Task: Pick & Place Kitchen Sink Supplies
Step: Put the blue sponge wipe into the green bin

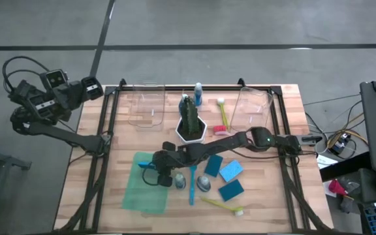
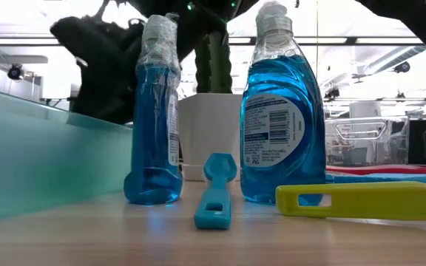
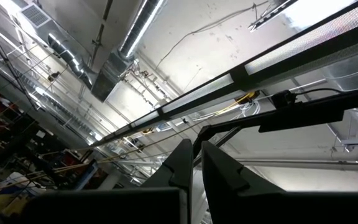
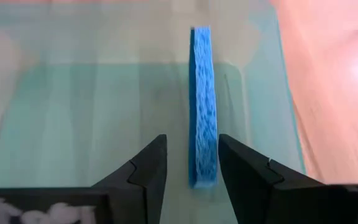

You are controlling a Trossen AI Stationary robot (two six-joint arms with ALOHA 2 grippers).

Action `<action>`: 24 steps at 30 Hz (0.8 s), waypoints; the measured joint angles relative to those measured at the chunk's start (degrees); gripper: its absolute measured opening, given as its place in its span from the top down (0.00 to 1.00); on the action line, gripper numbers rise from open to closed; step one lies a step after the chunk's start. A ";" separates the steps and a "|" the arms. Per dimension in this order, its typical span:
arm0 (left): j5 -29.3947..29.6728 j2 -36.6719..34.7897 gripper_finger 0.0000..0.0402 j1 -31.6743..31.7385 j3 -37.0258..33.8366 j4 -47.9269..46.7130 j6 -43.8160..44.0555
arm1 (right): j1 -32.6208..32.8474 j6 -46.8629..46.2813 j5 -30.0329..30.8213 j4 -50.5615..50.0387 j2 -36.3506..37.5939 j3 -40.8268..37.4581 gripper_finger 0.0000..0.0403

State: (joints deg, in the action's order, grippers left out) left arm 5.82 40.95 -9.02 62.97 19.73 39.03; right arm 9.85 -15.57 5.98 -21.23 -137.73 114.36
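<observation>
Blue sponge (image 4: 203,106) is seen standing on edge on the translucent green tray (image 4: 73,118), between the parted fingers (image 4: 148,171) of the right gripper (image 1: 150,164), which is stretched low across the table (image 1: 286,202); neither finger is seen touching it. Beside the arm are found two blue soap bottles (image 2: 281,111), a blue brush (image 2: 215,191), a yellow brush (image 2: 364,201), other sponges (image 1: 231,171) and a potted cactus (image 1: 190,117); the bottle's label print cannot be read. Off the table's left corner, the left gripper (image 3: 194,163) is held raised and pressed nearly shut, holding nothing.

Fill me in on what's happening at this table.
The right gripper reaches across to the green tray, its fingers open on either side of a blue sponge standing on edge on the tray, apparently just set down. The left gripper is parked off the table's far left corner, shut and empty. Two bottles, three sponges and two brushes lie on the table near the tray.
</observation>
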 joint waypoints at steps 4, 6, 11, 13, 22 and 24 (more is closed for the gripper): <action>0.00 0.00 0.93 0.01 -0.01 0.00 0.00 | 0.00 0.54 -0.02 -1.82 0.02 2.24 0.63; 0.00 0.00 0.93 0.00 -0.01 0.00 0.00 | 0.00 0.75 -0.02 -3.11 0.25 3.40 0.62; 0.00 0.00 0.93 -0.02 0.00 -0.02 0.00 | 0.00 2.50 0.01 -6.41 1.09 6.62 0.61; 0.00 0.00 0.93 -0.02 0.01 -0.02 -0.12 | -0.03 2.58 0.02 -7.43 1.47 7.71 0.61; 0.00 0.10 0.93 -0.02 -0.36 -0.15 -1.44 | -0.10 2.73 -0.46 -18.09 4.59 14.28 0.66; 0.00 0.21 0.93 -0.02 -0.36 -0.12 -1.46 | 0.01 2.78 -0.64 -22.02 5.46 16.01 0.68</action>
State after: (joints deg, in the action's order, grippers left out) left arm 5.82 41.16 -9.04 62.61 19.60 37.57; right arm 9.86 -12.80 5.33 -43.24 -132.27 130.37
